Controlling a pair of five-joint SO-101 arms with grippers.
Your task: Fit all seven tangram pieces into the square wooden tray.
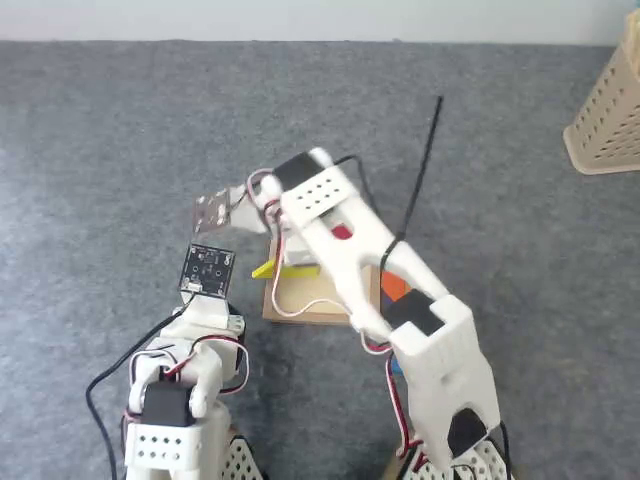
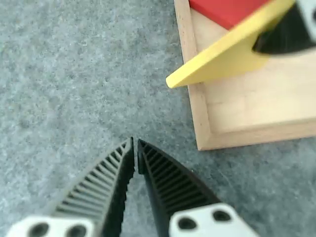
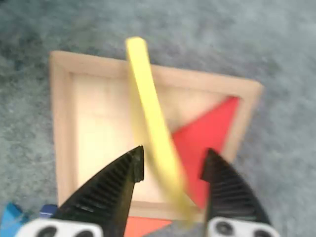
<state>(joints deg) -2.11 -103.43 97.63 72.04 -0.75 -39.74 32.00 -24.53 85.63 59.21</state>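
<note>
Two tools on my screens: the right tool [image 3: 173, 155] hangs over the square wooden tray [image 3: 59, 123] with its jaws parted wider than the yellow piece [image 3: 148, 113] that stands on edge between them, tilted and closer to one finger than the other. I cannot tell whether that piece rests on anything. Its pointed end reaches out past the tray's rim, toward the left tool [image 2: 134, 143], which is pinched nearly closed on nothing and sits low over the grey desk [image 1: 120, 130], just beside a corner of the tray. A red piece [image 3: 207, 133] lies flat in one corner of the tray. An orange piece [image 1: 395, 287] lies against the tray's outer edge, partly under the right arm. A blue piece [image 3: 12, 217] lies on the desk beside the tray.
</note>
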